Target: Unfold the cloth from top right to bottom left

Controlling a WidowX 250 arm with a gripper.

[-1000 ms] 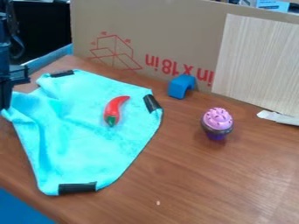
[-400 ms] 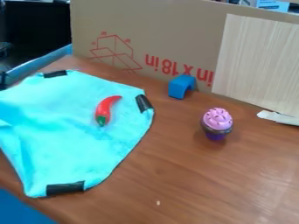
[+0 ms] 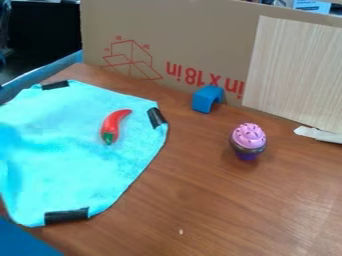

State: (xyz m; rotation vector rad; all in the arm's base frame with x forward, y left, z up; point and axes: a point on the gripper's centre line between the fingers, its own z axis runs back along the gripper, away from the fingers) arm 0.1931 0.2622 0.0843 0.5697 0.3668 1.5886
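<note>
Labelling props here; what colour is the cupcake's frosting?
The frosting is pink, seen in the camera view.

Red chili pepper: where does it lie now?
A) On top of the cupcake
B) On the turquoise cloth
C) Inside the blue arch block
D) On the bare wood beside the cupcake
B: the red chili pepper lies on the turquoise cloth.

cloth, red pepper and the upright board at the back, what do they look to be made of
The cloth looks like soft, matte fabric, perhaps microfibre, judging by its gentle creases and slightly mottled surface. The red pepper seems to be smooth plastic with some shine, though rubber is possible. The upright board looks like matte cardboard: plain brown with red box printing.
</note>
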